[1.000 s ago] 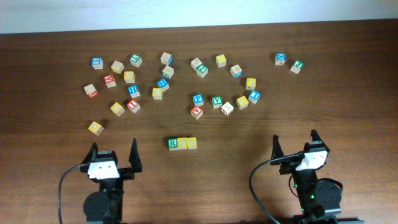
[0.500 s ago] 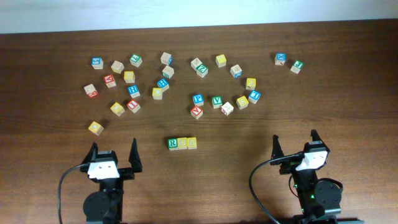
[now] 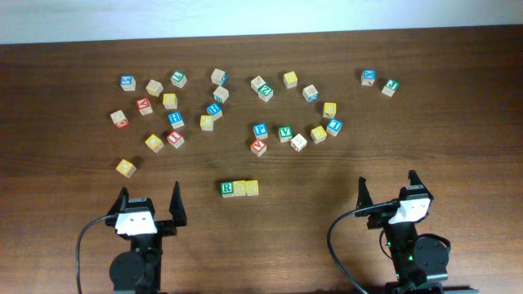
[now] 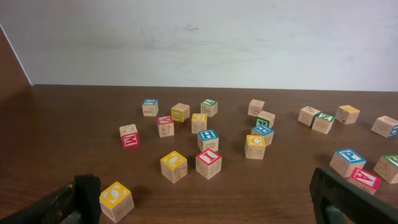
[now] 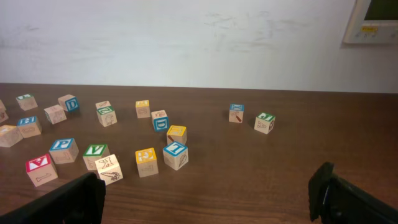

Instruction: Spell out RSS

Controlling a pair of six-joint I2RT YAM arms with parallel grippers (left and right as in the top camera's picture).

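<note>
**Checking the finished row: both end effectors idle**

My left end effector and right end effector sit at the bottom of the overhead frame, each spread wide and holding nothing. At lower centre of the bench, the green R block touches two yellow blocks on its right. Their letters are too small to read. I judge placing complete. The next move calls only for confirming both read S, otherwise fetching from the loose blocks above.
</note>
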